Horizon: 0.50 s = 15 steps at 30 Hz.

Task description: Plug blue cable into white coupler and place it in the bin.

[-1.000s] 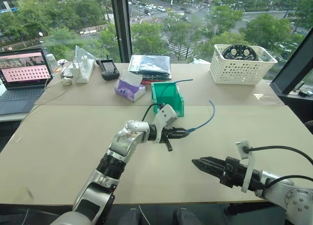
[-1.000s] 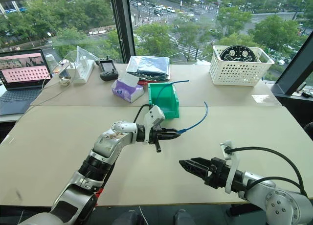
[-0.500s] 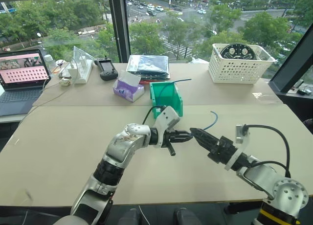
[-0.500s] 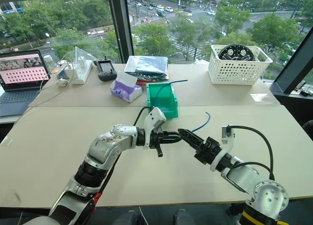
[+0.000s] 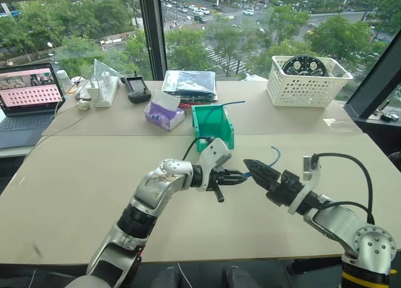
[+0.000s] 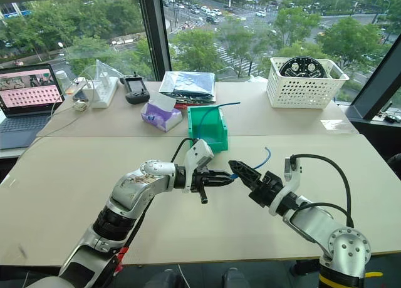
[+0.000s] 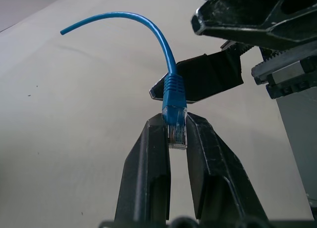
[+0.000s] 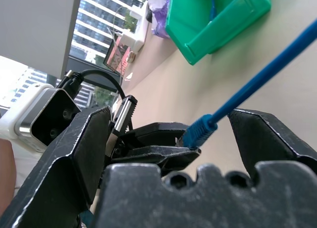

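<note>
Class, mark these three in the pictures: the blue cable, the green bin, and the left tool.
blue cable (image 7: 174, 91): left wrist view, on the plug boot.
green bin (image 5: 216, 135): left eye view, on the front wall.
left tool (image 7: 177, 131): left wrist view, midway between its fingertips, shut on the plug.

Bin (image 5: 215, 126) at counter (image 5: 75, 181) centre. Tissue box (image 5: 165, 112) just left of the bin; laptop (image 5: 28, 100) far left. Basket (image 5: 306, 81) behind, to the right. 2 grippers meet before the bin: left gripper (image 5: 243, 176) with cable (image 7: 168, 64) end, right gripper (image 5: 250, 168) just right.
</note>
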Available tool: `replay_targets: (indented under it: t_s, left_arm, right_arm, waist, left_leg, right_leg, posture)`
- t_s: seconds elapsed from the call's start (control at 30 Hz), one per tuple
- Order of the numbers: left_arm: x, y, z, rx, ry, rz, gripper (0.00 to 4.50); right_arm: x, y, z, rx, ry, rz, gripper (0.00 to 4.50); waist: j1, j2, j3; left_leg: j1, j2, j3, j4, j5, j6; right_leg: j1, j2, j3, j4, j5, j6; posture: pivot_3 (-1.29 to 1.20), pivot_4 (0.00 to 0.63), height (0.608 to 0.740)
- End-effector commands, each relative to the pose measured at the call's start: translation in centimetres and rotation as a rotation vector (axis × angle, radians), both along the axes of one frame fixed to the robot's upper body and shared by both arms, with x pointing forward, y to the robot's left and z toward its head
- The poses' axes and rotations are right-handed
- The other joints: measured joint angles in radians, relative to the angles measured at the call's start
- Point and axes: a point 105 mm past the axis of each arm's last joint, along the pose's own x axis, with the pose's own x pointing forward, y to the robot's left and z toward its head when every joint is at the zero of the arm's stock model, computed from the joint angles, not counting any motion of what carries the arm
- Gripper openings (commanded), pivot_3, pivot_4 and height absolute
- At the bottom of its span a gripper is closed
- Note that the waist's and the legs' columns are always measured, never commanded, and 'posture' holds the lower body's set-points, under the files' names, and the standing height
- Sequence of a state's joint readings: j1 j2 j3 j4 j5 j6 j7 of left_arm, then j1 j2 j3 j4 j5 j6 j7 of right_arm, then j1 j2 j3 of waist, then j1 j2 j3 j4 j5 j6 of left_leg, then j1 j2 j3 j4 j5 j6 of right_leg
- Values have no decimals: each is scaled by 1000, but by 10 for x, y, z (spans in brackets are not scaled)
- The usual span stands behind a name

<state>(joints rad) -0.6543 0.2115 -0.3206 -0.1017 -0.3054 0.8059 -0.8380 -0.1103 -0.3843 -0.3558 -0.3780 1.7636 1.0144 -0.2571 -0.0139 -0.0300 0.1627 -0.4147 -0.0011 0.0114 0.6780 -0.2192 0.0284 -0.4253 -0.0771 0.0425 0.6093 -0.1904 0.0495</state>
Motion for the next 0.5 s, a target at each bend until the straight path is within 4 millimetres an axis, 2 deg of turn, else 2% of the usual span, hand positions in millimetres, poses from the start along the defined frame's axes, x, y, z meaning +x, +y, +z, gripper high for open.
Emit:
replay_targets:
  t_s: [0.03, 0.3, 0.33, 0.43, 0.5]
  left_arm:
    - [-4, -7, 13, -35, -50, -30, 77]
    - [-3, -8, 13, -45, -47, -32, 77]
    - [-3, -7, 12, -45, -45, -29, 77]
    - [0, -1, 9, -33, -47, -1, 77]
    - [-5, 5, 8, -36, -6, -24, 1102]
  right_arm:
    - [-6, 6, 12, 21, -36, 17, 3006]
    - [-3, 1, 14, 24, -28, -10, 210]
    - [-2, 0, 14, 23, -29, -15, 86]
    - [3, -6, 19, 14, -49, -39, 86]
    - [8, -12, 26, 3, -73, -54, 0]
  waist:
    - [0, 0, 0]
    - [0, 0, 0]
    - [0, 0, 0]
    - [0, 0, 0]
    - [0, 0, 0]
  left_leg:
    - [0, 0, 0, 0, 0, 0]
    - [0, 0, 0, 0, 0, 0]
    - [0, 0, 0, 0, 0, 0]
    - [0, 0, 0, 0, 0, 0]
    - [0, 0, 0, 0, 0, 0]
  right_leg:
    - [0, 0, 0, 0, 0, 0]
    - [0, 0, 0, -1, 0, 0]
    - [0, 0, 0, -1, 0, 0]
    - [0, 0, 0, -1, 0, 0]
    - [0, 0, 0, -1, 0, 0]
  posture:
    - [0, 150, 740]
    - [0, 150, 740]
    - [0, 150, 740]
    - [0, 150, 740]
    - [0, 150, 740]
